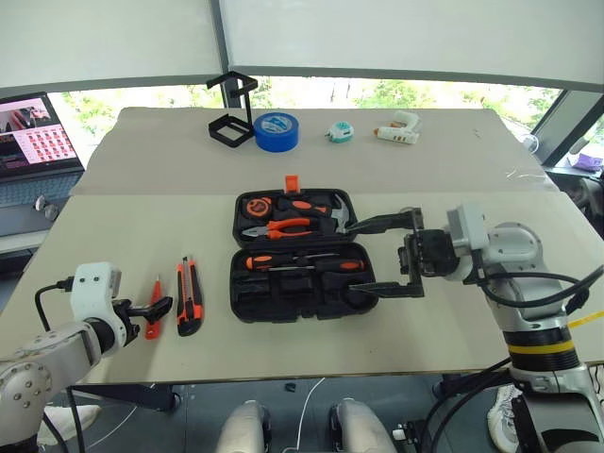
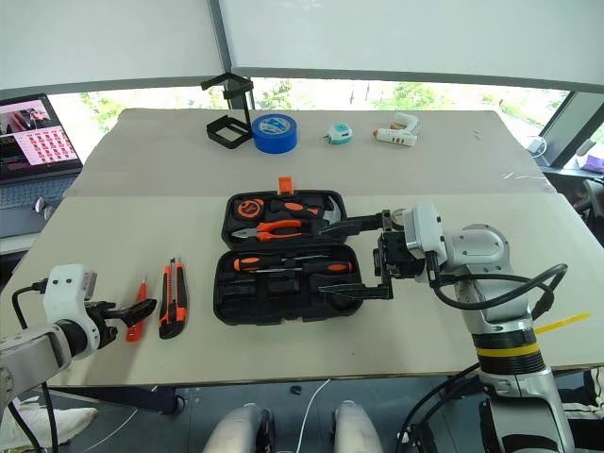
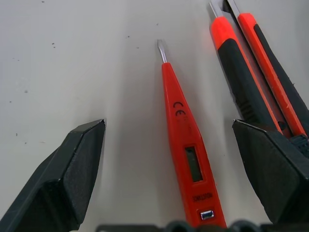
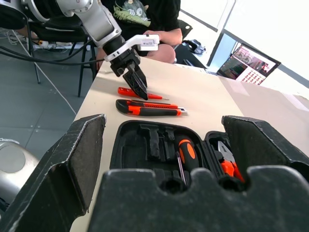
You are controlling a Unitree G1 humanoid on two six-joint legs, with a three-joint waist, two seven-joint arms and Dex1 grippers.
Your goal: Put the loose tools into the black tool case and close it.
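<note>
tester pen (image 3: 186,150) lies between left gripper (image 3: 178,164) fingers.

One case (image 1: 294,247), two loose tools (knife (image 1: 189,296), tester pen (image 1: 154,309)).

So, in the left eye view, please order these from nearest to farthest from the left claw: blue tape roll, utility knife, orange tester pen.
1. Orange tester pen, between the left claw's open fingers.
2. Utility knife, just beside the pen, toward the case.
3. Blue tape roll, at the table's far edge.
</note>
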